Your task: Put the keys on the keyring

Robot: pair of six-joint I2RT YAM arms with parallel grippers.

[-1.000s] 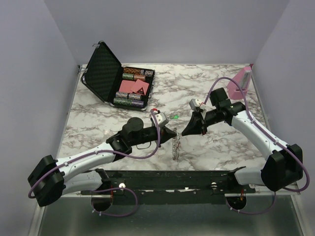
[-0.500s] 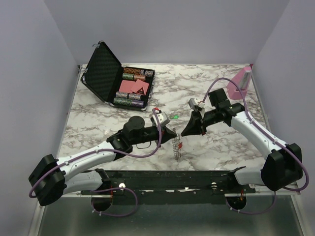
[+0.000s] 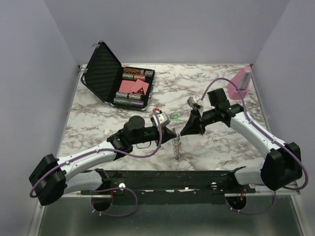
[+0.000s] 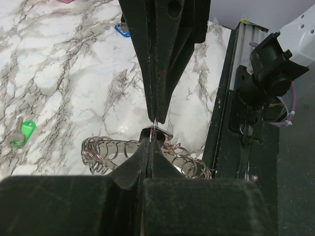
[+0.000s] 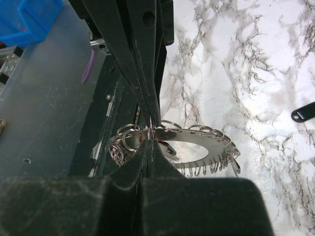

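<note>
**Step in hand (judged):** the keyring is being held up for threading. Neither claw carries a key.

1. **Left claw** (image 3: 171,133): the fingers are pressed narrow and pinch one small wire ring of the keyring (image 3: 177,146) at their very tips.
2. **Keyring:** it is caught between the two claws and hangs below them as a stiff metal band set with small wire rings over the table (image 3: 98,123). Whether its lower end touches the table cannot be told.
3. **Right claw** (image 3: 184,131): the fingers are likewise drawn narrow on the same small wire ring. It sits tip to tip with the left claw.
4. **Loose keys:** the green-headed key (image 3: 174,117) lies on the table just beyond the claw tips, apart from both. The black-headed key (image 5: 305,113) lies further off.

**Next move (judged):** one claw must keep its pinch while the other lets go and fetches a loose key. The green-headed key appears nearest. A key this small calls for a fine tip grip on its head.
</note>
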